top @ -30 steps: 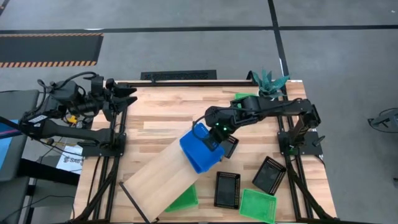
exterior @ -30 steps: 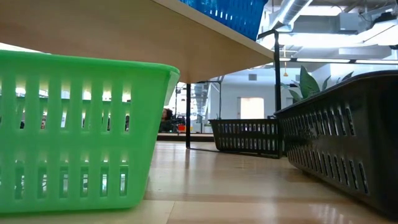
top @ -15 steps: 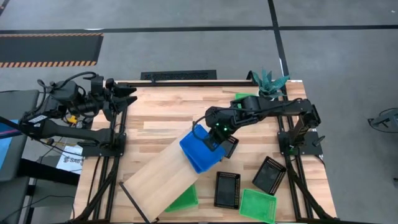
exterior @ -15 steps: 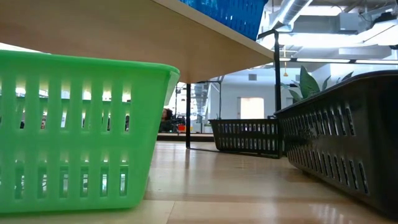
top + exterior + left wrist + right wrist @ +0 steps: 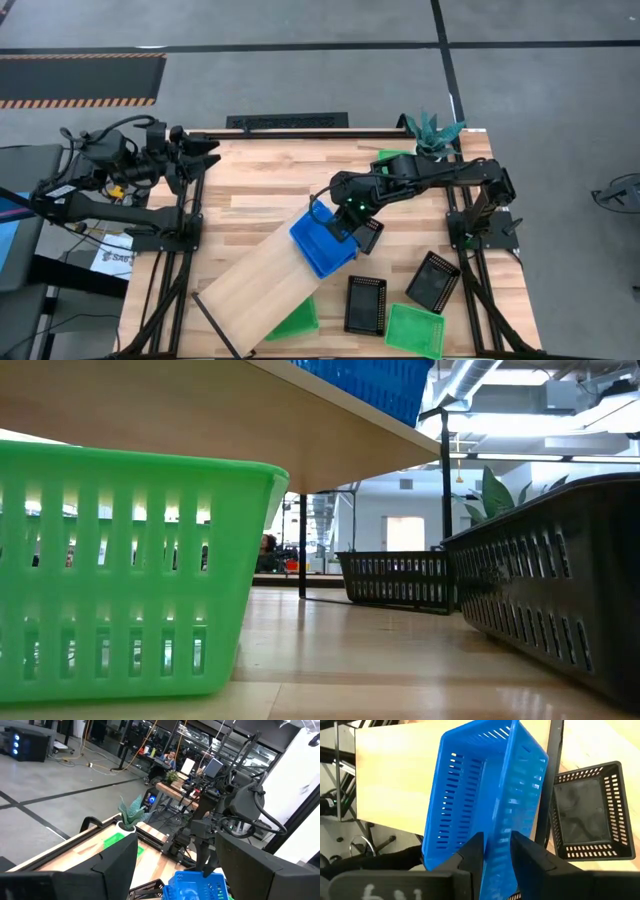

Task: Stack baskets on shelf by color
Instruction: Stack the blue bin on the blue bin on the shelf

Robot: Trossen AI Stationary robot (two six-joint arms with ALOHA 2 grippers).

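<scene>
A blue basket [image 5: 322, 245] is at the far right end of the pale shelf plank [image 5: 262, 288]. Its underside [image 5: 375, 385] shows above the plank in the low view. My right gripper [image 5: 345, 214] is over its far side, part open around its wall [image 5: 496, 851]. My left gripper [image 5: 205, 150] waits open at the table's far left corner. Loose on the tabletop are black baskets [image 5: 366, 303] [image 5: 432, 280] [image 5: 371, 235] and green baskets [image 5: 414, 330] [image 5: 392, 158]. A further green basket [image 5: 297, 320] lies partly under the shelf. My right gripper is part open around one long side wall of the blue basket [image 5: 499, 837] at its rim, one finger [image 5: 472, 854] inside and the other finger [image 5: 530, 855] outside. It comes from above, slanting in from the table's right. Whether the basket's bottom rests on the plank, I cannot tell.
A potted plant [image 5: 432, 130] stands at the far right corner. In the low view a green basket [image 5: 120, 570] fills the near left, and black baskets [image 5: 395, 580] [image 5: 560, 580] sit to the right under the shelf [image 5: 200, 410]. Bare tabletop lies left of the shelf [image 5: 250, 190].
My right gripper has opened a little around the wall of the blue basket at the plank's far right end. Its height is unchanged.
</scene>
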